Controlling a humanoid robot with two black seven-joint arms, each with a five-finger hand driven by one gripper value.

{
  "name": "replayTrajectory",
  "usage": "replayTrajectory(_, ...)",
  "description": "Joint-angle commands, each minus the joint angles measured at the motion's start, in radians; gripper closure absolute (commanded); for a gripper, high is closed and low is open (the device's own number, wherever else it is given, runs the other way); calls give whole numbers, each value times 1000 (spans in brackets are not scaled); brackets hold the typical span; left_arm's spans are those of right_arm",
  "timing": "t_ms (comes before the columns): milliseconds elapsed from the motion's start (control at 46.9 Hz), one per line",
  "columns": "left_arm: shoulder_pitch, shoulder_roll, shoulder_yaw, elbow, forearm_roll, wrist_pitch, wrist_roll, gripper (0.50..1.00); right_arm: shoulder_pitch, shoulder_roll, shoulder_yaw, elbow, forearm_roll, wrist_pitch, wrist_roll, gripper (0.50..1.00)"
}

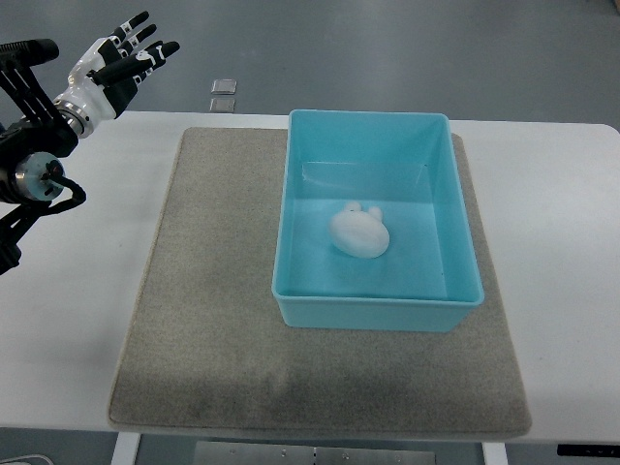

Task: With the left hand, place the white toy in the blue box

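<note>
White toy [359, 232] lies in unlabelled blue box [378, 300]; left hand [124, 56] empty.

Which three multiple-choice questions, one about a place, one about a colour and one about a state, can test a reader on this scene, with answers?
1. Where is the white toy?
A. on the grey mat
B. inside the blue box
C. in the left hand

2. What colour is the mat under the blue box?
A. grey
B. red
C. green

3. How is the left hand?
A. shut on the toy
B. open and holding nothing
C. resting inside the box

Answers:
1 B, the toy lies on the box floor.
2 A, the mat on the white table is grey.
3 B, its fingers are spread, up at the far left, away from the box.
</note>
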Motion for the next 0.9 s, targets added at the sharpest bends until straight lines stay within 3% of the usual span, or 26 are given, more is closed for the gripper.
replayTrajectory(0, 9, 0, -3, 4, -33, -13, -1, 506, 0, 0, 0, 0, 0, 0, 0, 564)
replayTrajectory(320, 94, -22, -129, 1, -91, -24, -24, 504, 0, 0, 0, 0, 0, 0, 0, 564)
replayTrajectory(555, 137, -54, -218, -2, -235, -130, -22, 504, 0, 0, 0, -1, 0, 0, 0, 564)
replayTrajectory(875, 154, -54, -221, -3, -261, -165, -22, 504, 0, 0, 0, 0, 0, 0, 0, 564)
